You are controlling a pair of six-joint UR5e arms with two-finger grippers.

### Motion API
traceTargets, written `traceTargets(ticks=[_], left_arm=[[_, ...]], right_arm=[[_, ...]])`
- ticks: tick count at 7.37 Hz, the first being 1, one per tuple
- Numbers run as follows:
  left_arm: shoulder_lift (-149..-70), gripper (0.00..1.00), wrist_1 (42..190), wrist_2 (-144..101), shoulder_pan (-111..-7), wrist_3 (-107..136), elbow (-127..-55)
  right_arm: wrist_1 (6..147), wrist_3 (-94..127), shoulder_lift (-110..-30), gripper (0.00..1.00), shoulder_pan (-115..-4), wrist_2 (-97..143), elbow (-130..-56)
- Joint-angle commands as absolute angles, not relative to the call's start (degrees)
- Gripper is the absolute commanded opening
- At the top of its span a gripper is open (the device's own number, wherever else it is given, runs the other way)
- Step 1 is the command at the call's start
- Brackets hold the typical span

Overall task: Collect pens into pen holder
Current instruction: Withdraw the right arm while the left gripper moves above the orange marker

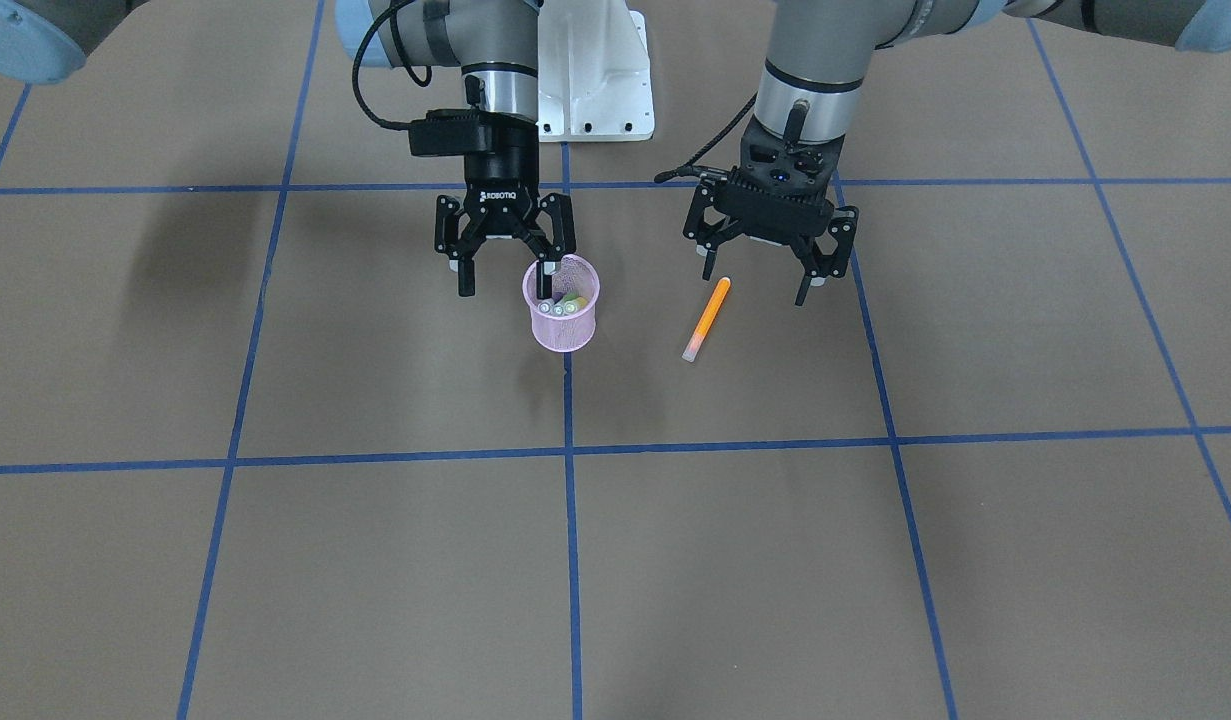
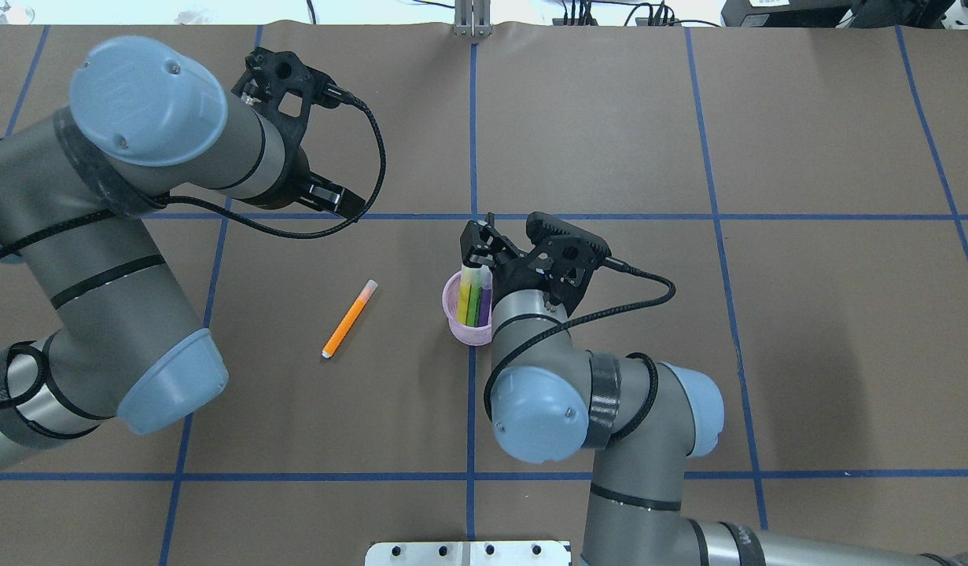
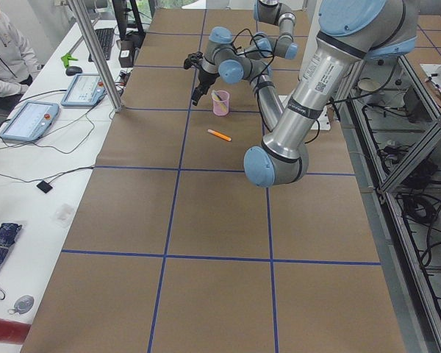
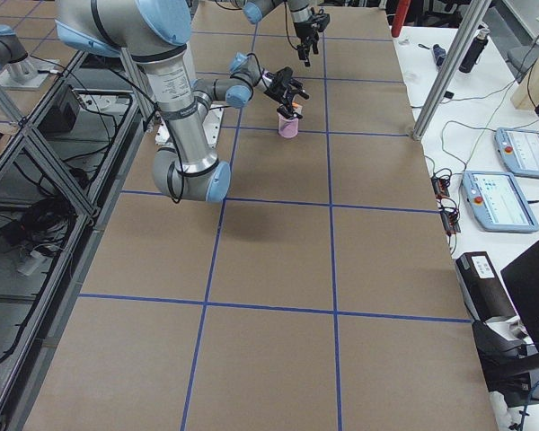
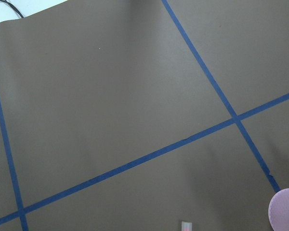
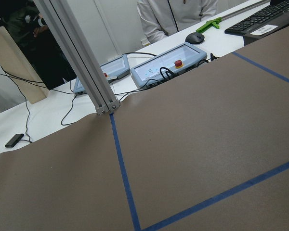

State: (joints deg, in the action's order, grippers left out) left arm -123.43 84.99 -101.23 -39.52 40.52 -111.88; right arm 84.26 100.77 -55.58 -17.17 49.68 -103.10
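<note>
Pens in purple, green and yellow (image 1: 560, 305) stand in the pink pen holder (image 1: 565, 335) in the front-facing view. The orange pen (image 1: 707, 318) lies on the table (image 1: 375, 560), near the holder but apart from it. The right gripper (image 1: 507, 278) hangs spread and empty, one fingertip well above the holder's rim. The left gripper (image 1: 760, 280) — also spread, holding nothing — hangs near the orange pen without touching it.

From overhead, the three pens lean together in the cup and the orange one lies aslant (cap end pointing away from the robot).

The left wrist camera catches only that cap tip at its bottom edge and a corner of the holder, so the gripper is not yet centred on the pen.

The right wrist camera shows neither.

By my reading the last pick is in hand: the left gripper must line up across the barrel, descend and close — and the right should move aside first.
</note>
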Motion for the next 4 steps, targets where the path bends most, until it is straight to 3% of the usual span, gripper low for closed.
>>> traceTargets(ticks=[1, 4], left_arm=[[-123.22, 1.00, 85.51, -101.16, -37.19, 40.52, -109.79], [-123.13, 1.00, 96.64, -101.16, -33.75, 44.91, -100.76]], right_arm=[[84.29, 93.90, -56.07, 0.99, -26.67, 67.15, -103.54], [84.11, 77.41, -60.44, 0.99, -38.81, 87.13, -105.37]])
